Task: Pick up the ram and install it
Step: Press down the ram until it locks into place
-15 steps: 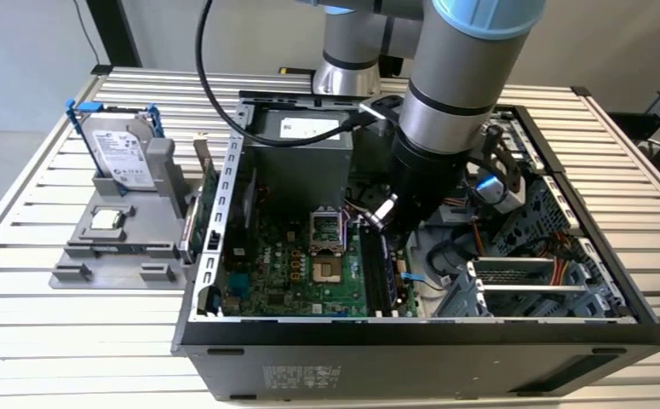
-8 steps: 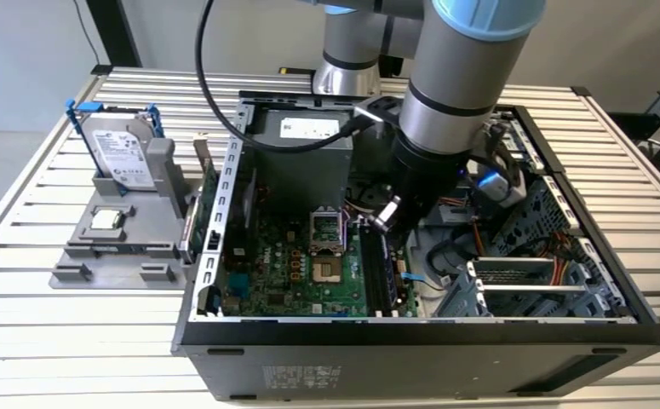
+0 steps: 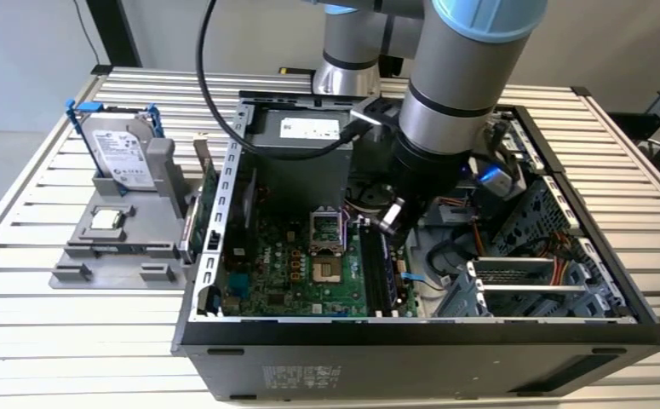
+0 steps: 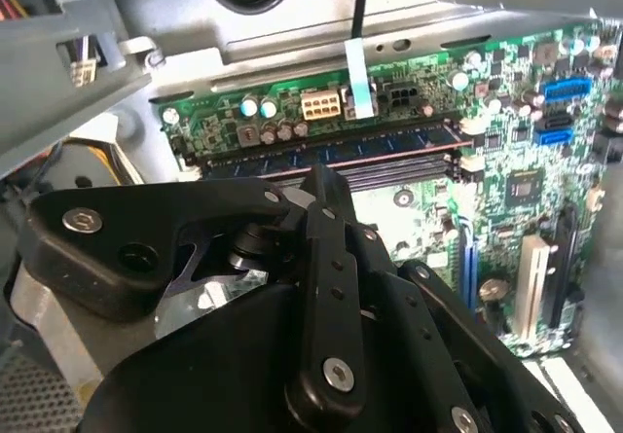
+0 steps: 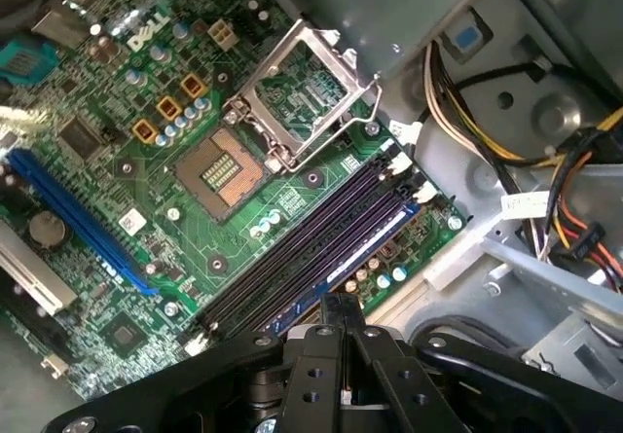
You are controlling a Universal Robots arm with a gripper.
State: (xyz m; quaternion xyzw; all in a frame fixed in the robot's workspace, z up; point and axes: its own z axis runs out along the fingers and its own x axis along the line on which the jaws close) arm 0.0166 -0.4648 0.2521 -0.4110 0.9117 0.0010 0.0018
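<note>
Exterior view: camera set high and off the arm, looking down at an angle on the open computer case (image 3: 421,332) lying on a slatted table (image 3: 34,298), taking in the whole case and the arm reaching into it.

First wrist view: rides on the arm, close above the motherboard (image 5: 175,209), looking past the black gripper body (image 5: 331,384) onto the open processor socket (image 5: 219,172) and the memory slots (image 5: 311,248).

Second wrist view: also on the arm, close, looking along the gripper's black linkage (image 4: 326,287) toward the memory slots (image 4: 389,165) and the board edge.

All 3 views share the motherboard; both wrist views share the memory slots.
</note>
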